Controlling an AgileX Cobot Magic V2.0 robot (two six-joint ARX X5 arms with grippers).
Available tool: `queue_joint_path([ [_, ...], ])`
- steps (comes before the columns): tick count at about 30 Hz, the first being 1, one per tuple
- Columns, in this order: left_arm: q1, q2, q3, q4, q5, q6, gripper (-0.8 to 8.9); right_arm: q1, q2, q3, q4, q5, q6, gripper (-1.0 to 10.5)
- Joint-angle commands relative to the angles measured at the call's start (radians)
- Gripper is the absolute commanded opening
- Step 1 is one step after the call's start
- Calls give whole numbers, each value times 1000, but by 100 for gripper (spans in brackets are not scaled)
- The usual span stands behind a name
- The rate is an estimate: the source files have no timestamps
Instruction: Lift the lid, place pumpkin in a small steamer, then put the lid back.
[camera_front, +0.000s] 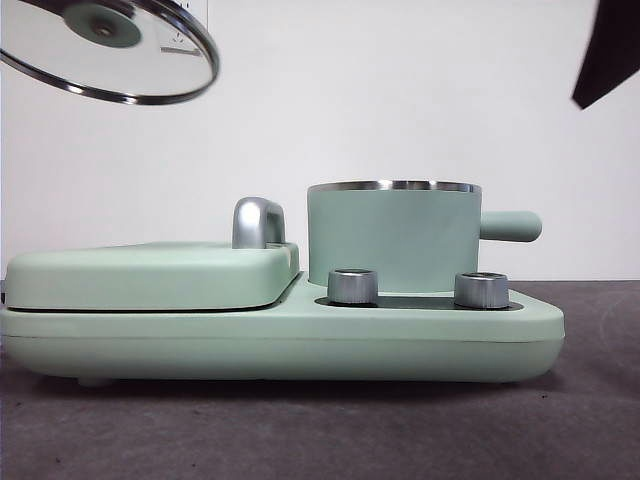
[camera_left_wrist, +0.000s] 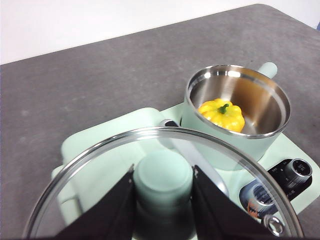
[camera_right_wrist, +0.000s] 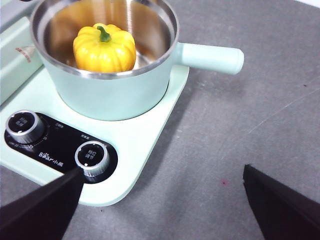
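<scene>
The small steamer (camera_front: 392, 236) stands on the right half of the wide base, its side handle (camera_front: 510, 226) pointing right. The yellow pumpkin (camera_right_wrist: 104, 48) sits inside it; it also shows in the left wrist view (camera_left_wrist: 222, 114). My left gripper (camera_left_wrist: 163, 195) is shut on the lid's mint-green knob and holds the glass lid (camera_front: 110, 50) high at the upper left, well clear of the pot (camera_left_wrist: 235, 115). My right gripper (camera_right_wrist: 160, 200) is open and empty, above the table beside the base's knob corner; it shows as a black tip (camera_front: 608, 50) at the top right.
The wide mint-green base (camera_front: 280, 335) carries two silver knobs (camera_front: 352, 286) (camera_front: 481, 290). A flat mint-green rectangular cover (camera_front: 150, 272) with a steel handle (camera_front: 256, 222) fills its left half. Grey table (camera_right_wrist: 250, 130) lies to the right.
</scene>
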Motion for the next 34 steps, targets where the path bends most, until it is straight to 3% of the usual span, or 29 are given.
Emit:
queue_joint_path([
  [1, -24, 41, 19, 79, 8, 9, 10, 7, -61, -21, 2, 6, 18, 503],
  [23, -221, 503, 27, 731, 20, 0, 10, 7, -134, -29, -72, -2, 30, 503],
  [34, -228, 724, 155, 840, 20, 9, 10, 7, -134, -29, -114, -12, 30, 502],
])
